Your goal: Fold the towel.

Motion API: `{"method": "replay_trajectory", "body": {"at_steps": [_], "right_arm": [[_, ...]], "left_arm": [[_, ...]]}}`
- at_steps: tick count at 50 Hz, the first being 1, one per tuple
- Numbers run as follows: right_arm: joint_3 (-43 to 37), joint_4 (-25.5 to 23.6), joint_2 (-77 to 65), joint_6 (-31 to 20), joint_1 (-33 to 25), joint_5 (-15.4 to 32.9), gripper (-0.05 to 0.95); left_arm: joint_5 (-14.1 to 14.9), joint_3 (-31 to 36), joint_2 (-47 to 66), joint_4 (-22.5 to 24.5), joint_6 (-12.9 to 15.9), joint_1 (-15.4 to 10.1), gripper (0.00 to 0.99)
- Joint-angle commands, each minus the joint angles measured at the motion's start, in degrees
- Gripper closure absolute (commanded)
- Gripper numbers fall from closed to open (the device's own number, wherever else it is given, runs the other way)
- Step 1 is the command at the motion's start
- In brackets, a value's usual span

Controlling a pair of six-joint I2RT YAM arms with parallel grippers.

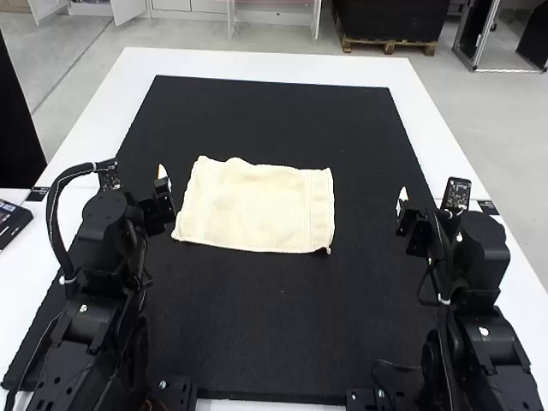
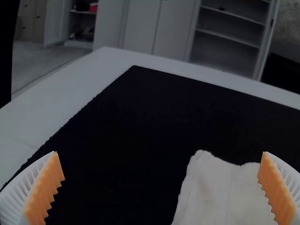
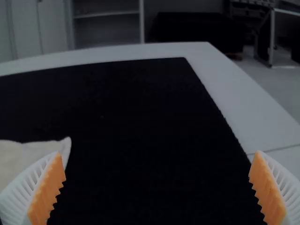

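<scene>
A small black box (image 1: 12, 224) sits on the white table (image 1: 257, 64) beyond the left arm. The left white-ribbed gripper (image 1: 163, 187) is wide open, gripping nothing, just beside the cream cloth towel (image 1: 257, 205); the right white-ribbed gripper (image 1: 402, 207), equally spread and unladen, is well apart. The towel lies flat, roughly rectangular, its far edge wavy. Black mat (image 1: 282, 334) surrounds it.

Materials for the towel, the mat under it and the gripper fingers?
Towel: looks like soft cotton or terry, cream, matte; wavy edges and seam-like lines near the ends.
Mat: probably felt or similar fabric, matte black, slightly ragged edge.
Fingers: white ribs, likely moulded plastic or rubber; orange pads, matte and toothed, perhaps silicone or soft rubber.
</scene>
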Motion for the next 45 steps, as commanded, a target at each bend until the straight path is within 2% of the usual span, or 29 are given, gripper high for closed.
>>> {"method": "replay_trajectory", "body": {"at_steps": [1,4,8,11,14,17,21,24,26,29,31,34,41,45], "right_arm": [[-0.2,0.3,-0.4,-0.4,-0.5,-0.3,-0.01],[-0.2,0.2,-0.4,-0.1,-0.6,-0.5,-0.01],[-0.3,1.2,-0.4,-1.3,-0.6,-0.6,-0.01],[-0.2,2.0,-0.4,-5.0,-0.6,-0.6,0.00],[-0.3,2.9,-0.4,-6.0,-0.6,-0.6,0.00],[-0.2,3.8,-0.4,-9.7,-0.6,-0.5,0.00],[-0.2,2.7,-0.4,-11.4,-0.6,-0.4,0.00],[-0.2,3.7,-0.4,-12.1,-0.8,-0.4,0.00],[-0.1,4.6,-0.4,-14.2,-1.1,-0.4,0.00],[-0.2,6.0,-0.4,-16.9,-1.7,-0.4,0.00],[-0.2,7.7,-0.4,-16.9,-2.0,-0.4,0.00],[-0.2,9.2,-0.4,-16.3,-2.6,-0.3,0.00],[0.6,17.1,-0.4,-15.4,-4.6,-1.9,0.00],[3.7,16.3,0.1,-14.7,-6.0,-4.1,0.00]], "left_arm": [[-0.4,-0.2,-0.7,-0.4,-3.4,0.6,0.026],[-0.3,-0.2,-0.7,0.1,-1.7,0.7,0.026],[-0.3,-0.2,-0.7,2.5,5.8,0.6,0.028],[-0.2,-0.2,-0.7,5.6,10.3,0.4,0.028],[0.2,-0.2,-0.7,7.8,12.2,0.4,0.034],[0.5,-0.2,-0.7,9.3,14.1,0.2,0.039],[3.1,-0.2,-0.7,10.2,18.3,-0.1,0.038],[3.4,-0.2,-0.7,10.6,21.2,-0.5,0.038],[3.6,-0.2,-0.7,11.3,21.4,-0.7,0.038],[5.4,-0.2,-0.7,13.4,21.9,-0.8,0.038],[7.2,-0.2,-0.7,14.9,21.8,-0.7,0.039],[8.2,-0.2,-0.7,17.4,21.7,-0.5,0.039],[8.4,1.4,-0.7,19.3,21.7,-0.5,0.039],[8.8,4.4,-0.6,19.1,21.7,-0.6,0.039]]}}
